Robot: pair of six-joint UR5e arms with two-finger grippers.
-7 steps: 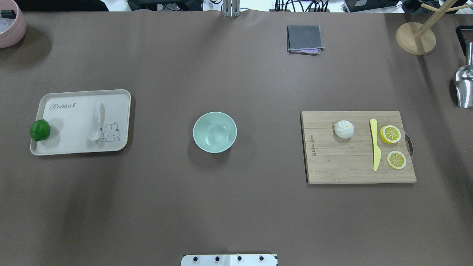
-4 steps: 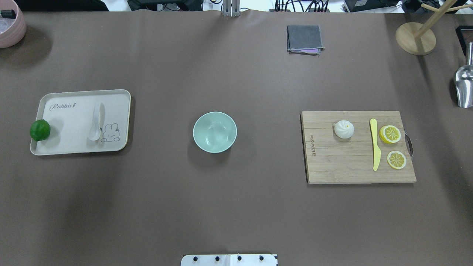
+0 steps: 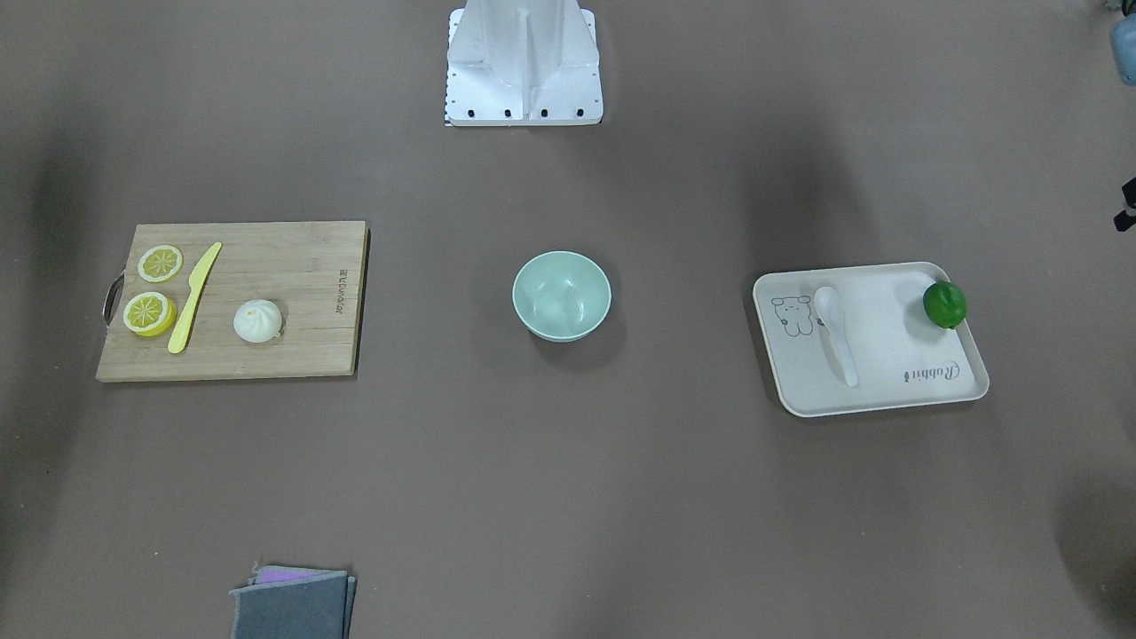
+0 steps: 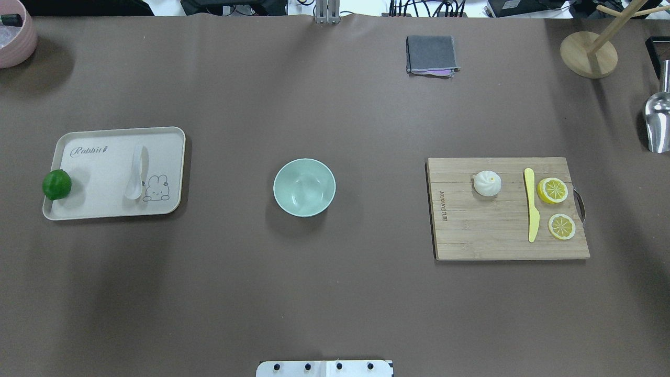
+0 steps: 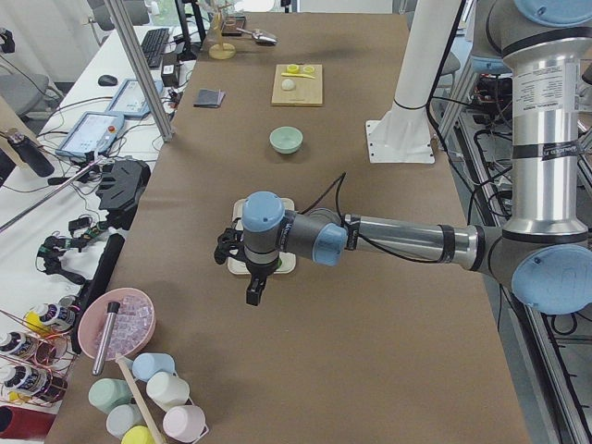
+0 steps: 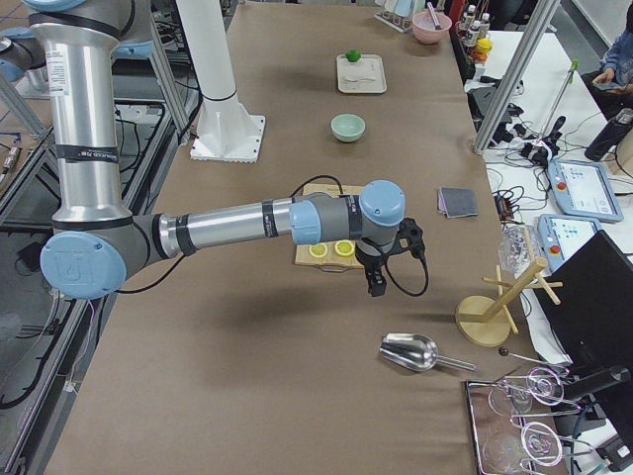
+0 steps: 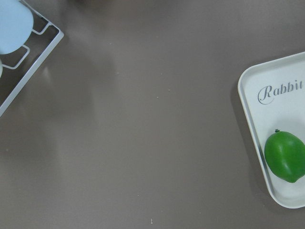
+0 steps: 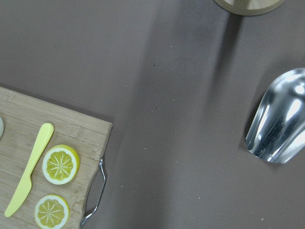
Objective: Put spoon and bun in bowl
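The white spoon (image 4: 137, 173) lies on the beige tray (image 4: 99, 173) at the left; it also shows in the front view (image 3: 834, 333). The white bun (image 4: 487, 183) sits on the wooden cutting board (image 4: 487, 230) at the right. The empty mint-green bowl (image 4: 304, 188) stands mid-table between them. My left gripper (image 5: 254, 291) shows in the left side view and barely at the front view's right edge, hanging above the table past the tray's outer end. My right gripper (image 6: 378, 282) shows in the right side view, above the table past the board's handle end. I cannot tell whether either is open or shut.
A green lime (image 4: 56, 184) sits on the tray's left rim. A yellow knife (image 4: 532, 204) and two lemon slices (image 4: 552, 190) lie on the board. A grey cloth (image 4: 431, 55), wooden stand (image 4: 589, 52), metal scoop (image 4: 657, 123) and pink bowl (image 4: 13, 34) stand along the edges.
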